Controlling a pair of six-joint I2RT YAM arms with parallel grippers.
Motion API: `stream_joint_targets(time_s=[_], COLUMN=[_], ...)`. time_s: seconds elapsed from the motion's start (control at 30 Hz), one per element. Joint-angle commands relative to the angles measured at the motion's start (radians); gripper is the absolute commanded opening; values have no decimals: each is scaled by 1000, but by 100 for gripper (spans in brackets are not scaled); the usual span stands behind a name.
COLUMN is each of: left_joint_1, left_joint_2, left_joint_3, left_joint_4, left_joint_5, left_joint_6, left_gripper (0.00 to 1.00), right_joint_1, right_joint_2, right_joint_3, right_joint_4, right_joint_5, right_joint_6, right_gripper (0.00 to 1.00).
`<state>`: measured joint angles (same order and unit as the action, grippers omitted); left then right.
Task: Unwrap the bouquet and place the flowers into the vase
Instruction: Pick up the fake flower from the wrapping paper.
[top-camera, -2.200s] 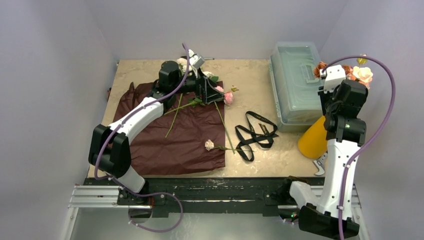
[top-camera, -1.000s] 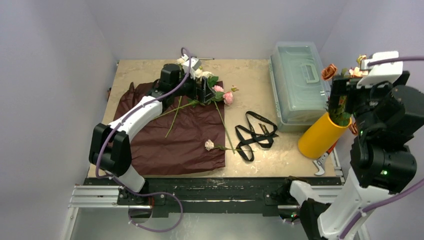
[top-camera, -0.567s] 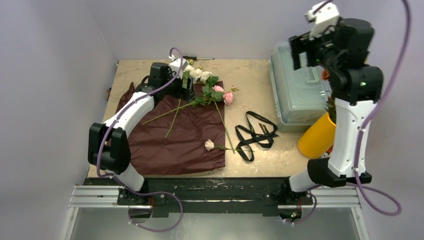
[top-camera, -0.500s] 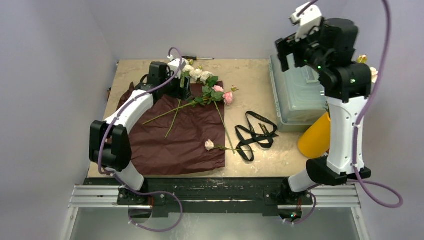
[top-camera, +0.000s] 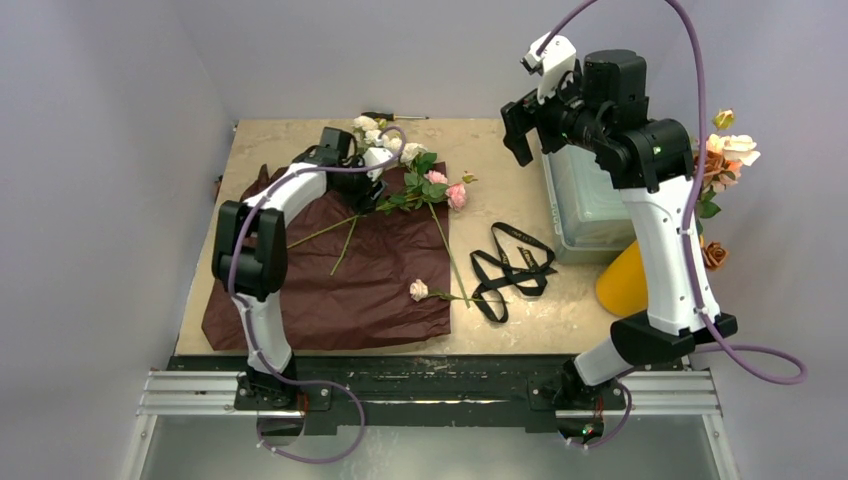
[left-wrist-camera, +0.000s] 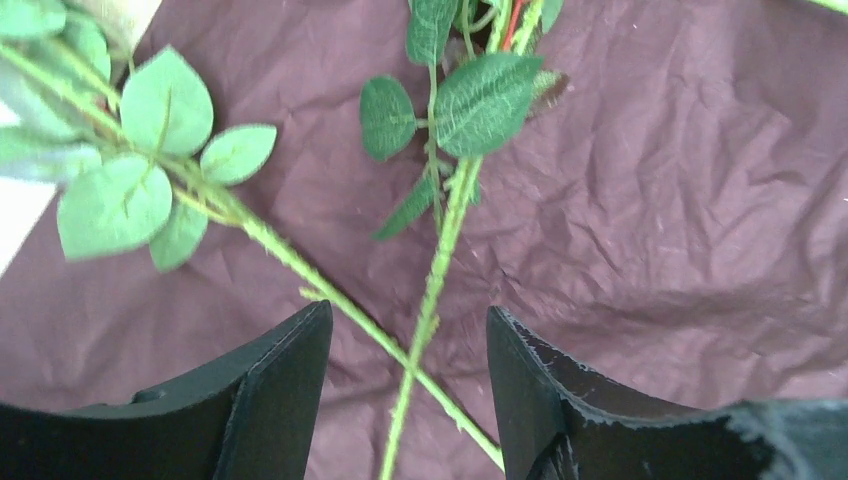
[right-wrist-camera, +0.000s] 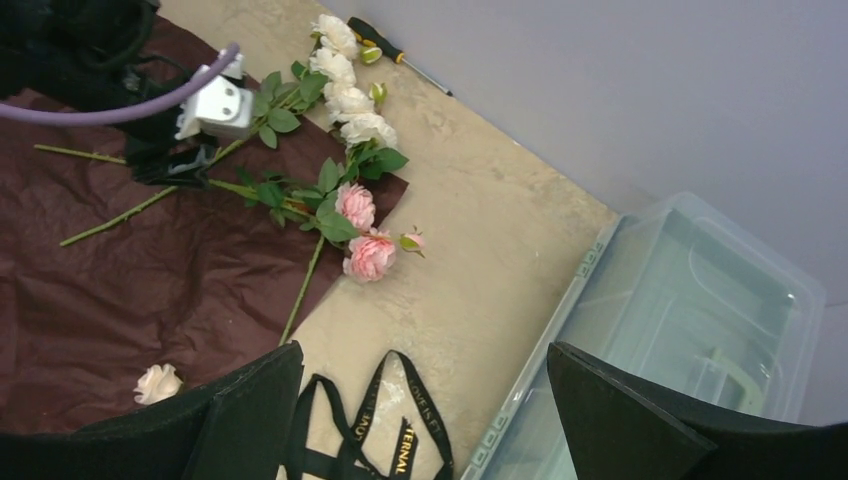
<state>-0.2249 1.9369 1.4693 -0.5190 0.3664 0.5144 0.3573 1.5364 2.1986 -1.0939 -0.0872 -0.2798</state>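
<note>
Starting nearest, the tall yellow-orange cylinder vase (top-camera: 622, 285) is found near right. Farther left, on crinkled maroon paper (top-camera: 350, 290), two crossed green rose stems (left-wrist-camera: 440, 250) are straddled, unclamped, by the left gripper (left-wrist-camera: 408, 318); both could be pinched, or paper snagged. The right gripper (right-wrist-camera: 425, 350) is held wide, empty, far right.

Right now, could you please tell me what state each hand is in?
Left hand: open, straddling two green stems, not yet clamped.
Right hand: open, holding nothing.
</note>
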Motion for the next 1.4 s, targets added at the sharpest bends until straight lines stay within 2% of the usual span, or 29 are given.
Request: stream_joint_targets(time_s=[0.0,0.1,0.2,0.4,0.47,0.53,0.57,0.77,0.93,1.1,1.2,1.37], left_joint_1=[-28,-51,-80,-115,-117,-117,-117,-100,-41,-34,-31,-18], left_joint_2=[81,129,167,202,192,169,153,81,37,-73,-104,-189], left_joint_3=[111,142,135,122,113,101,92,115,183,143,169,157], left_joint_4=[-32,-44,-13,-1,3,15,27,8,-19,75,106,288], left_joint_5=[14,7,-39,-105,-107,-114,-121,-126,-38,54,94,297], left_joint_6=[186,191,178,162,150,124,101,-7,-140,-185,-244,-447], left_gripper=[57,54,43,32,22,5,0,0,0,0,0,0], right_joint_1=[5,5,4,5,5,4,5,5,5,3,4,4], right_joint_2=[-24,-39,-51,-57,-60,-62,-64,-72,-52,-22,-9,-35], right_joint_3=[-23,-43,-54,-55,-58,-62,-65,-99,-84,-42,-28,-86], right_joint_4=[15,15,16,12,14,15,19,36,55,64,85,193], right_joint_5=[-37,-27,-22,-20,-19,-19,-19,-51,-103,-135,-192,-275], right_joint_6=[32,32,33,32,32,35,37,64,104,133,165,216], right_gripper=[96,97,97,98,98,98,98,98,98,98,98,98])
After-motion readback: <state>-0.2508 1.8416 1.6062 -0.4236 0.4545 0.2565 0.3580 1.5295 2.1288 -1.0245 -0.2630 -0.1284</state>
